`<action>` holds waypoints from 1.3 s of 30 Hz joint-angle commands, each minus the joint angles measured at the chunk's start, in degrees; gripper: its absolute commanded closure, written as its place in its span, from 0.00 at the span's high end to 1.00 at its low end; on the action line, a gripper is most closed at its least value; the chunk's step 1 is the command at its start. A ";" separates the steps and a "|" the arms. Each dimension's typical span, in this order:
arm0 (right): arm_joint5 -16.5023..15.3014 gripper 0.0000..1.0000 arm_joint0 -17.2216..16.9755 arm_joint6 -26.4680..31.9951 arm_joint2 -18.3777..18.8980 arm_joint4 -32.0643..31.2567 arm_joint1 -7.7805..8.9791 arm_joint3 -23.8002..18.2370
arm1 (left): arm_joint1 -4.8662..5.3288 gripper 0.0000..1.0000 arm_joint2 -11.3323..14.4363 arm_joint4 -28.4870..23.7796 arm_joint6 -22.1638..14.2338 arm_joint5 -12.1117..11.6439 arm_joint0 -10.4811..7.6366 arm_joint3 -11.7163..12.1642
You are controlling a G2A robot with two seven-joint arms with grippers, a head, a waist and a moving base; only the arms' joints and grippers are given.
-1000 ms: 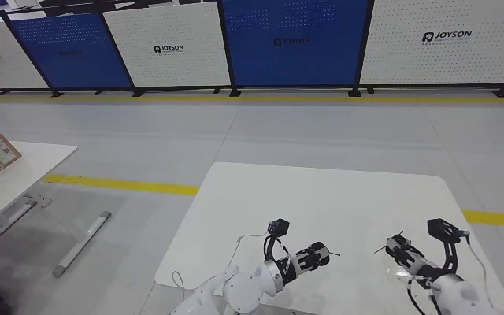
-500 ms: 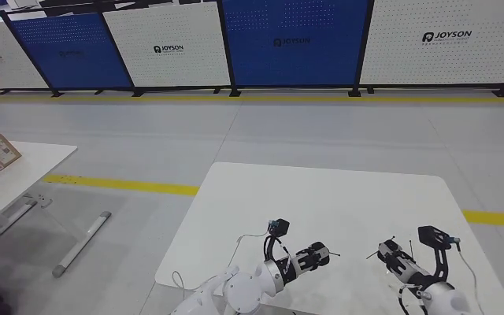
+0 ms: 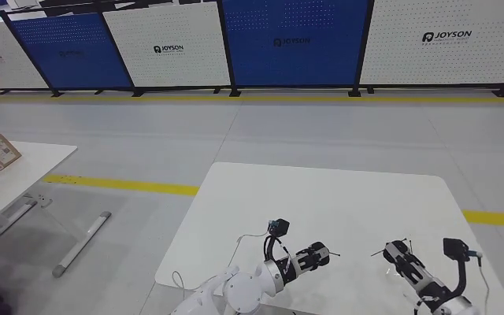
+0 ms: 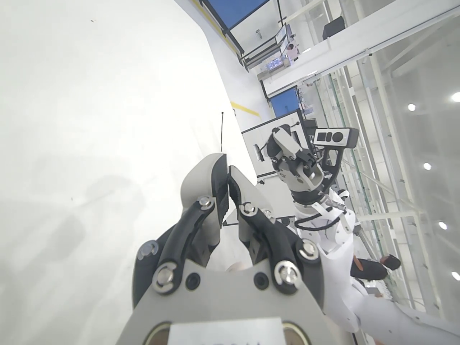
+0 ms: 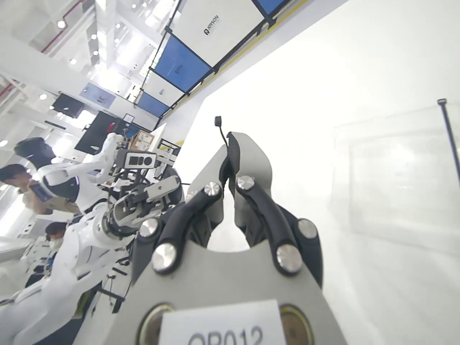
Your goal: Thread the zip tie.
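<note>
Top view: left gripper (image 3: 323, 254) clamps a zip tie whose head end points to 3 o'clock. The right gripper (image 3: 390, 251), apart at 3 o'clock, pinches a zip tie with its tail facing 9 o'clock.

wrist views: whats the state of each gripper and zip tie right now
left gripper: shut on the thin black zip tie
thin black zip tie: pinched, head sticking out beyond the fingertips, unthreaded
right gripper: shut on the black square-headed zip tie
black square-headed zip tie: pinched, head poking past the fingertips, nothing through it
</note>
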 commanded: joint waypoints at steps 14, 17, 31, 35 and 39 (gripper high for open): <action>-5.28 0.00 -0.13 1.98 -0.33 0.24 -0.19 1.88 | 0.00 0.00 0.00 0.00 0.00 0.00 0.00 0.00; -5.28 0.00 -0.13 1.98 -0.33 0.24 -0.19 1.88 | 0.00 0.00 0.00 0.00 0.00 0.00 0.00 0.00; -7.15 0.00 1.42 -0.88 -4.66 -0.71 -1.25 2.82 | 0.00 0.00 0.00 0.00 0.00 0.00 0.00 0.00; -5.88 0.00 2.74 -0.76 -6.44 -1.37 -1.61 3.20 | 0.00 0.00 0.00 0.00 0.00 0.00 0.00 0.00; -5.88 0.00 2.74 -0.76 -6.44 -1.37 -1.61 3.20 | 0.00 0.00 0.00 0.00 0.00 0.00 0.00 0.00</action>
